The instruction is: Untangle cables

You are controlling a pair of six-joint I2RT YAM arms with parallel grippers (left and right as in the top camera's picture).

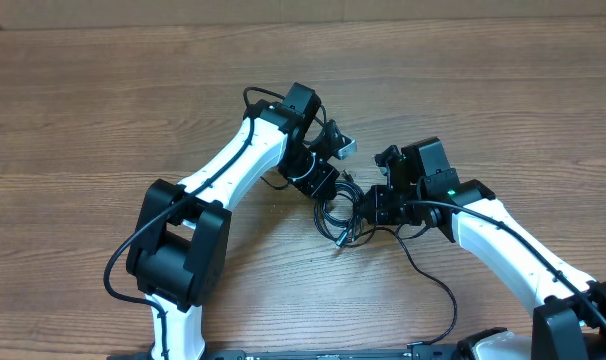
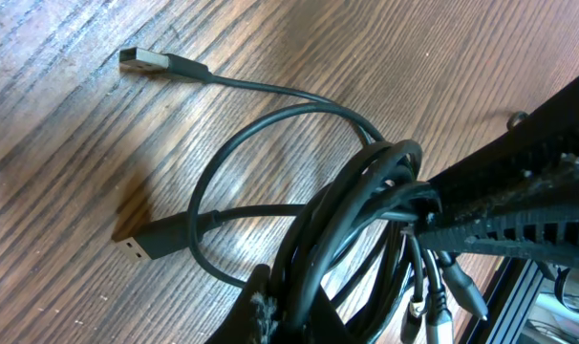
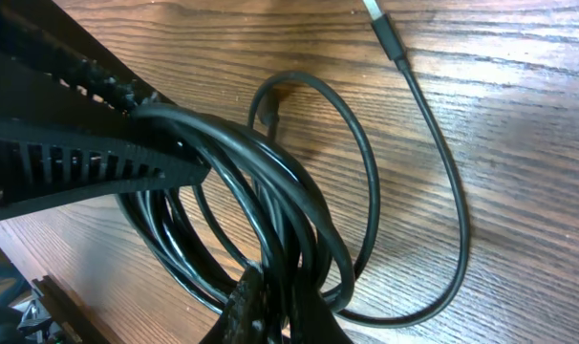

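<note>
Cables: a black coil of thin cords bunched on the wooden worktop, just off the overhead view's centre toward 4 o'clock, caught between the two arms.
Left tool: reaches the coil from 10 o'clock. Its own wrist view shows it clenched on the cables, several strands pinched together.
Right tool: reaches the coil from 3 o'clock. Its wrist view shows it likewise grasping the cables, a thick sheaf of loops running between its fingers.
Loose ends: in the left wrist view a USB plug lies flat at 10 o'clock of the coil and a second plug at 8 o'clock. In the right wrist view a pale-tipped plug trails off at 1 o'clock.
Risk, tightening: each tool appears to hold many strands rather than one, so pulling apart would likely cinch the loops into a harder knot.
Risk, snagging: a free plug could catch inside a loop as the coil moves and drag the whole bundle along.
Risk, collision: the two tools work very close together, so a small misjudged move could knock one against the other.
Risk, slipping: smooth cords held in a bunch may slide out unevenly and leave the tangle dropped in a new heap.
Containers: none shows in any view. Only the tools and the worktop hold the cables.
</note>
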